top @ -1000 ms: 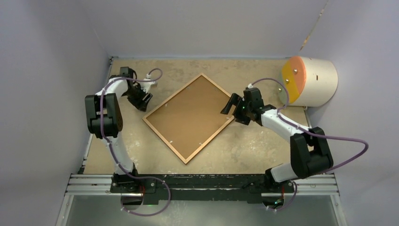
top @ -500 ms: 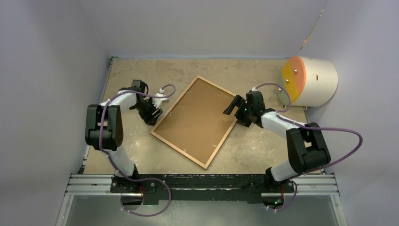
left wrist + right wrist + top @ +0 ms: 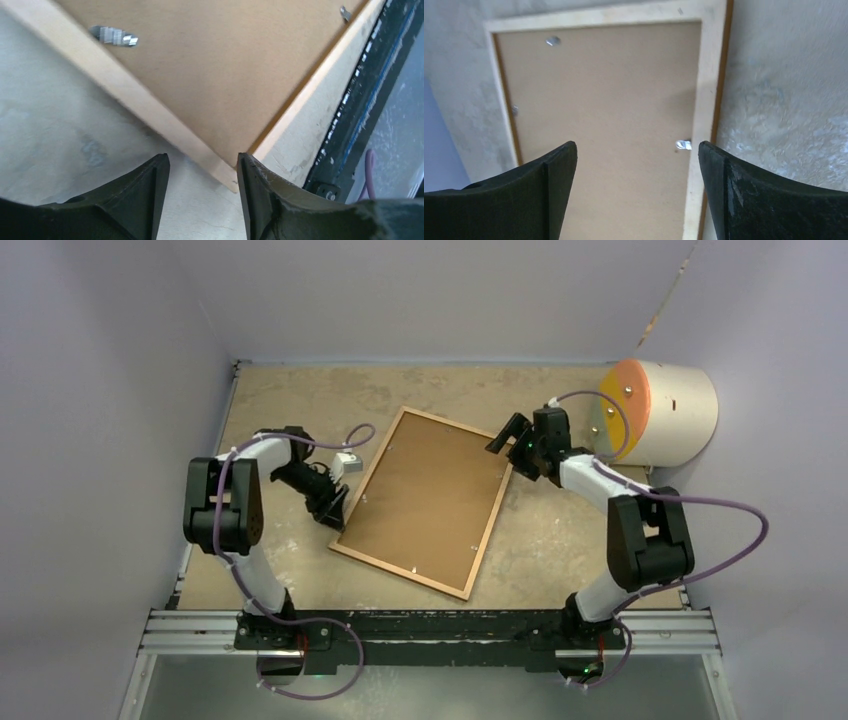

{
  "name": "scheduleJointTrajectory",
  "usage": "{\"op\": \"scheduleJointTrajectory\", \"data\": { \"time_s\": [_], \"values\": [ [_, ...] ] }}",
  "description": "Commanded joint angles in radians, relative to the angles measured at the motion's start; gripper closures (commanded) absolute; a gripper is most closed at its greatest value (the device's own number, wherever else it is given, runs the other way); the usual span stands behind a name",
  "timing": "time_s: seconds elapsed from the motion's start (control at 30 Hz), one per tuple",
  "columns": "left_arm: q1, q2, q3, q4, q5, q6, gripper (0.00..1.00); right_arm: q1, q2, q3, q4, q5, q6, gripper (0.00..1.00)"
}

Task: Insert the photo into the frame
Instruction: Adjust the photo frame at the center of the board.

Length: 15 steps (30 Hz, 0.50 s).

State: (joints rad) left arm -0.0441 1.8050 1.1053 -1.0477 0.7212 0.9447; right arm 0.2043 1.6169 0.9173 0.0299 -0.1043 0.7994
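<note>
Left pincer [image 3: 334,506], fingers apart, sits at the near-left corner of the frame [image 3: 400,573]. Frame lies flat on the bench [image 3: 300,390], back upward, brown backing board [image 3: 425,502] inside. Right pincer [image 3: 636,150], fingers wide apart, stands at its far-right corner.

On my overhead cam the frame [image 3: 399,571] lies flat mid-table, skewed, brown backing board [image 3: 425,495] facing up. Left gripper [image 3: 335,513] is at its 9 o'clock edge, right gripper [image 3: 509,434] at its 1 o'clock corner. An orange-faced cylinder [image 3: 665,412] sits at 2 o'clock.
</note>
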Motion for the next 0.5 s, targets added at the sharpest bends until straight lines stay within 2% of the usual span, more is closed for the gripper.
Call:
{"op": "scheduleJointTrajectory", "data": {
  "time_s": [0.0,0.1,0.2,0.37,0.47],
  "values": [
    [0.064,0.036,0.053,0.092,0.047,-0.116,0.48,0.015,-0.1,0.064,0.014,0.079,-0.033,0.11],
    [0.078,0.068,0.067,0.145,0.037,-0.168,0.52,0.072,-0.054,0.121,-0.045,0.088,-0.031,0.13],
    [0.079,0.092,0.08,0.146,0.084,-0.174,0.56,0.155,-0.039,0.115,0.034,0.058,-0.012,0.15],
    [0.08,0.129,0.092,0.13,0.148,-0.171,0.65,0.318,0.111,0.185,0.216,-0.177,0.051,0.19],
    [0.079,0.142,0.085,0.12,0.168,-0.163,0.66,0.396,0.206,0.238,0.31,-0.281,0.098,0.19]
  ]
}}
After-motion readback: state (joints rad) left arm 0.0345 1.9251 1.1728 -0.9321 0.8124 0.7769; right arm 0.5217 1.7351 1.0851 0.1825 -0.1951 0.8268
